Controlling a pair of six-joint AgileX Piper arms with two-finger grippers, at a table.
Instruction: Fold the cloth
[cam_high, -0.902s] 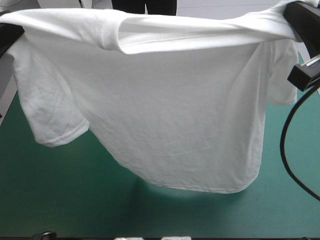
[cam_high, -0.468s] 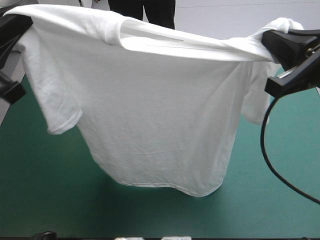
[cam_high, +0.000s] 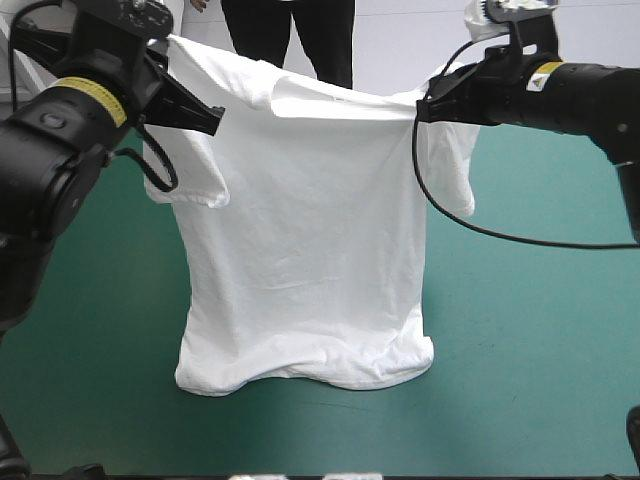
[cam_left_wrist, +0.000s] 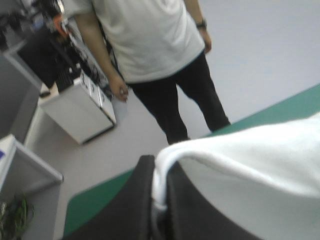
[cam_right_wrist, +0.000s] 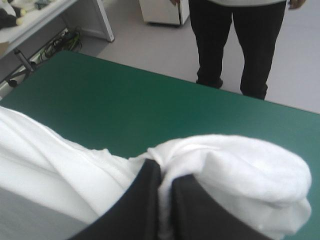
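Observation:
The white T-shirt (cam_high: 310, 230) hangs upright between both raised arms, held by its shoulders, and its hem rests crumpled on the teal-green table (cam_high: 520, 330). My left gripper (cam_high: 212, 117) is shut on the T-shirt at the shoulder on its side, a sleeve drooping below it. My right gripper (cam_high: 424, 108) is shut on the T-shirt at the other shoulder. In the left wrist view the white cloth (cam_left_wrist: 250, 165) is pinched between my left gripper's (cam_left_wrist: 160, 200) black fingers. The right wrist view shows a bunched white fold (cam_right_wrist: 240, 175) over my right gripper (cam_right_wrist: 166, 200).
Bare teal-green cover (cam_high: 90, 350) lies to either side of the hanging shirt and in front of it. The table's far edge (cam_right_wrist: 200, 85) runs just beyond the grippers.
Both arms have moved away from the camera and closer together. The T-shirt hangs narrower and lower, and its hem, which was in the air earlier, now touches the table.

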